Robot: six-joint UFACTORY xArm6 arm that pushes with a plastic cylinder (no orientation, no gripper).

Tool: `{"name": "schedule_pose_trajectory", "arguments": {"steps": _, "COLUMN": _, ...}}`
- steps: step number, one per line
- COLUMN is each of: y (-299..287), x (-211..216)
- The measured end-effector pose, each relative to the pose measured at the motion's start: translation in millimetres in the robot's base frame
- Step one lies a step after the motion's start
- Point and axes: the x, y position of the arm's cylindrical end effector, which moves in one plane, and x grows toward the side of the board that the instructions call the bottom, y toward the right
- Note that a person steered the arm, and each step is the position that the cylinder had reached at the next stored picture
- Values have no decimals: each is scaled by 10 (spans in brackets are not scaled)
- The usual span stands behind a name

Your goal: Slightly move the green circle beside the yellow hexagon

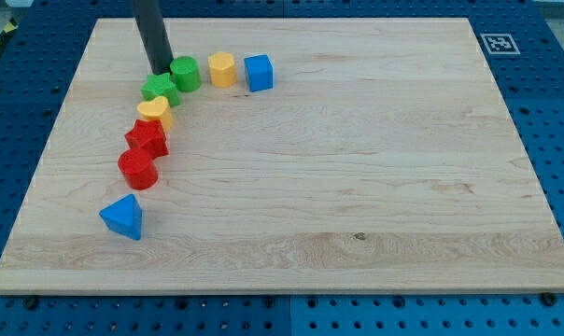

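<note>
- No pincer on this arm; only a dark rod, so nothing is held. My tip [160, 71] sits on the wooden board [357, 187] near the view's top left.
- Tip is just to the view's left of the green circle [185, 73], touching or nearly so; contact too close to call.
- Green circle sits just left of the yellow hexagon [222, 69], a small gap between them. Blue cube [259, 72] is right beside the hexagon on its far side.
- Green star-like block [160, 90] lies just below the tip, close to the circle's lower left.
- Below it in a curve: yellow heart-like block [156, 111], red star-like block [147, 138], red cylinder [137, 169], blue triangle [123, 217].
- Risk: too long a push rightward would likely ram the circle into the hexagon, and that into the cube.
- Risk: an off-centre push could roll the circle off the tip, upward or downward.
- Risk: the rod drifting downward may clip the green star.
</note>
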Motion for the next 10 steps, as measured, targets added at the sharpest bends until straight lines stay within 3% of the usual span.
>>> {"name": "schedule_pose_trajectory", "arguments": {"steps": 2, "y": 185, "x": -15}}
{"name": "schedule_pose_trajectory", "arguments": {"steps": 4, "y": 393, "x": -592}}
{"name": "schedule_pose_trajectory", "arguments": {"steps": 7, "y": 1435, "x": -369}}
{"name": "schedule_pose_trajectory", "arguments": {"steps": 10, "y": 1369, "x": -165}}
